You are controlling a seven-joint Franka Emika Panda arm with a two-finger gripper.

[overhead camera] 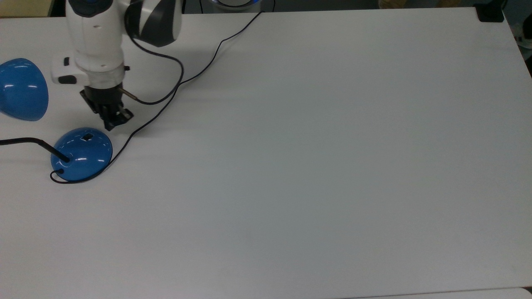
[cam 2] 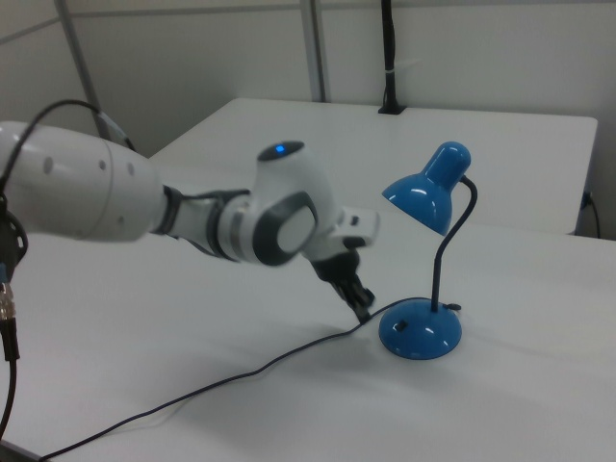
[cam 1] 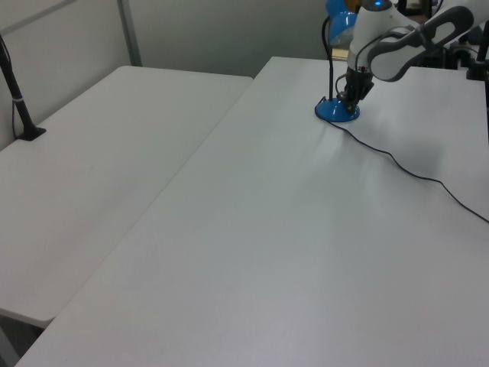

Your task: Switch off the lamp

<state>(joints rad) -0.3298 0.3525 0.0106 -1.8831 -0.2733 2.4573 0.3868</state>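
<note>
White tabletop (overhead camera: 316, 158) carries the lamp (overhead camera: 82, 153) at the top view's left, apparently unlit, the gripper (overhead camera: 113, 121), clenched, just beside its base, so opening seems next.

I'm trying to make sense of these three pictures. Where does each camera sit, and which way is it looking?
Top view: overhead, looking down on the white table; the arm and its hand beside the lamp.
Left view: from the table's far end, looking along it at the lamp and hand.
Right view: raised and close, side-on to the lamp; the forearm and hand.
All three share lamp, cord and hand.
</note>
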